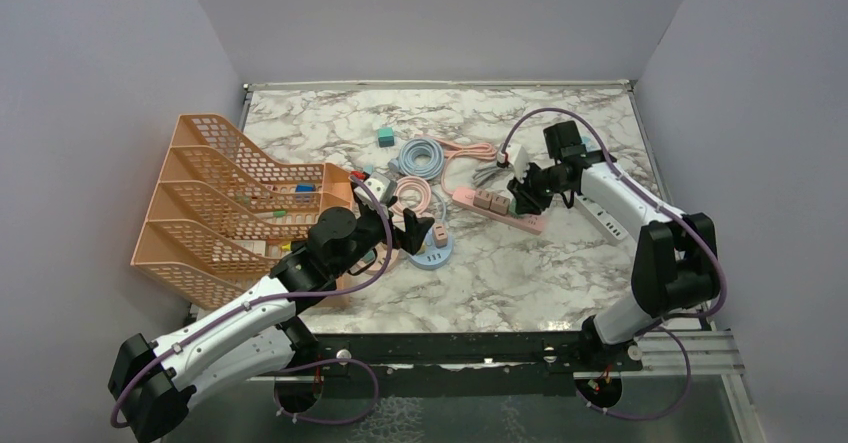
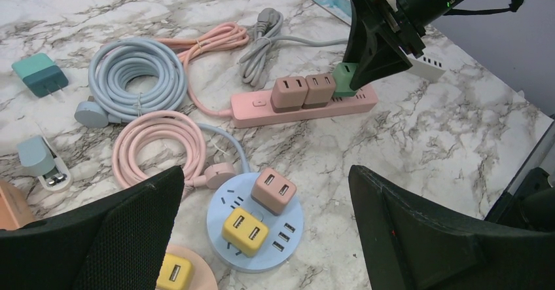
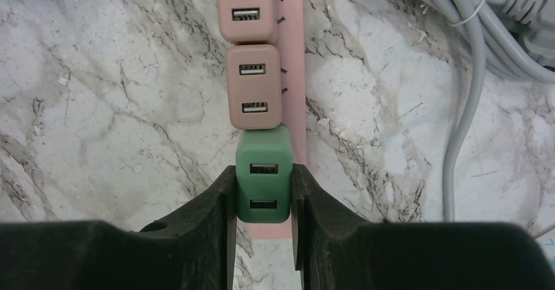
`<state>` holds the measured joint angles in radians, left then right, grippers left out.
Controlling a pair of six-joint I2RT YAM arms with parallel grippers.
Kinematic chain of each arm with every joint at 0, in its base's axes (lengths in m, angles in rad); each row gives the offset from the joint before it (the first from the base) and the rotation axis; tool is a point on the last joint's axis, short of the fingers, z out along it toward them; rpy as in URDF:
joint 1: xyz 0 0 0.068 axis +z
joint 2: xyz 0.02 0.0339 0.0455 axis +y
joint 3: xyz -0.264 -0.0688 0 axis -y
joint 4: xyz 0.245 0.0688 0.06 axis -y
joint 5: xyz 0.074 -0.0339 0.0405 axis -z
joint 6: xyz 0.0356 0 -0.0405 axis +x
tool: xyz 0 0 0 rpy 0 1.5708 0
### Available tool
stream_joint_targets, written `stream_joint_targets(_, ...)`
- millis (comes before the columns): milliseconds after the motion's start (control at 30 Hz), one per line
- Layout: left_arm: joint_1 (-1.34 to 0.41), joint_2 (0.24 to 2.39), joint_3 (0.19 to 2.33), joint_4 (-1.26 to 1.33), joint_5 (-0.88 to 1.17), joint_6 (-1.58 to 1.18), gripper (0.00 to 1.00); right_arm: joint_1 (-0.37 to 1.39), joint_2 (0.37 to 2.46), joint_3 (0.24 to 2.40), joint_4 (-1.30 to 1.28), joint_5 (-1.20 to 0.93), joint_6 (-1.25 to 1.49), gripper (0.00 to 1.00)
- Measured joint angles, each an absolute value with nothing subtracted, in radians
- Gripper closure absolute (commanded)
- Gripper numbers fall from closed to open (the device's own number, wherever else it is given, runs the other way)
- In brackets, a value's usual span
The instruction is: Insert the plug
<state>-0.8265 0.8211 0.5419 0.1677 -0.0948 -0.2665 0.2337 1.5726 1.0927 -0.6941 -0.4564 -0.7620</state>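
Near the middle of the grey and white marble worktop [image 1: 520, 273], a bit toward its right edge, lies a long pink plastic power strip [image 3: 300, 74]. Two dusty-pink square plugs [image 2: 301, 90] sit in it side by side. A small green square plug [image 3: 263, 152] sits on the strip next to them, touching the nearer one.

The right gripper [image 3: 263, 179] pinches this green plug on both sides. The plug looks lined up and down on the strip, so I think the job is nearly done. I cannot tell if its pins are all the way in. What is left, I guess, is a last push down and then letting go.

The left gripper [image 1: 418, 228] is spread wide and holds nothing. It hangs over a round light-blue socket disc [image 2: 219, 218], well apart from the strip.

At the left edge stands a big orange mesh tray rack [image 1: 215, 203]. A light-blue cable coil [image 2: 134, 74], a pink cable coil [image 2: 157, 146] and a bundled grey cable [image 2: 262, 41] lie nearby. The grey cable is just beside the strip, but nothing seems to block the green plug.
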Motion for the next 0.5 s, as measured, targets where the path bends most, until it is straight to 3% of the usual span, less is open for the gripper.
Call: stream_joint_targets(500,-0.826,0.819,0.542,0.167,-0.100,-0.235,0.01,0.218,1.623,1.088,-0.695,-0.499,-0.799,0.99)
